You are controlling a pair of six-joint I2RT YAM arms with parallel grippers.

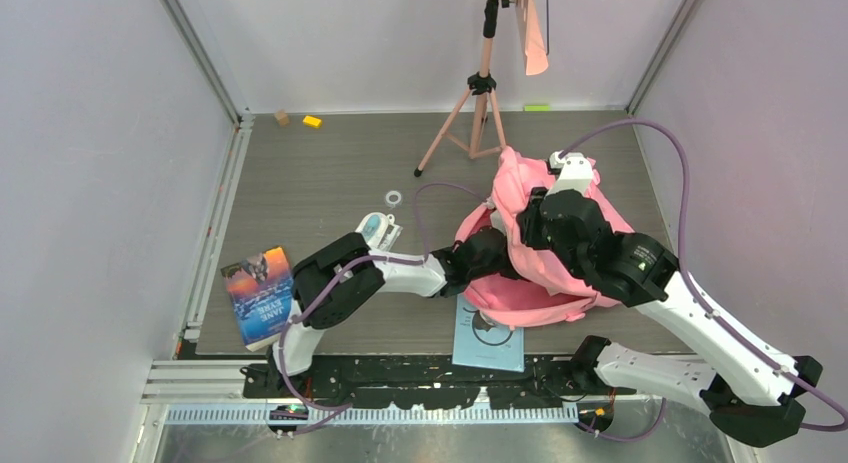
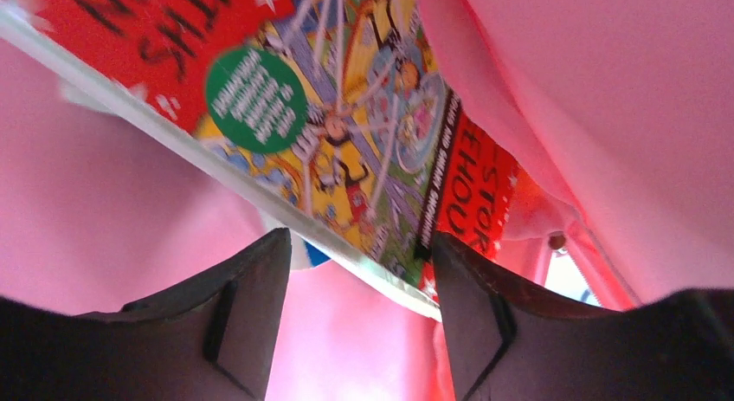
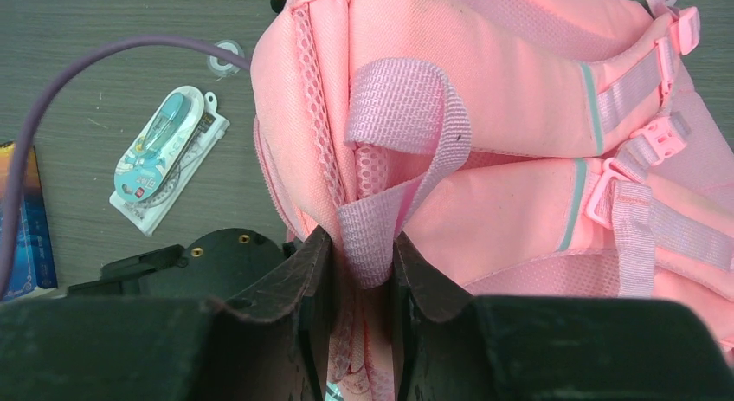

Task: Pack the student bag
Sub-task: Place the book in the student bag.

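Right of centre on the table, your left gripper (image 2: pixel 359 332) sits open inside the student bag (image 1: pixel 545 238), near a colourful book (image 2: pixel 346 141). Rightward, your right gripper (image 3: pixel 362 284) pinches the bag's webbing loop (image 3: pixel 407 150). Bright pink, padded, with strapped buckles, it looks soft and floppy; grip the webbing, not loose fabric.

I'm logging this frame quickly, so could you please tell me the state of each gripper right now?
Left gripper: open inside the student bag, beneath a colourful book, not gripping it.
Right gripper: shut on the bag's top handle loop.
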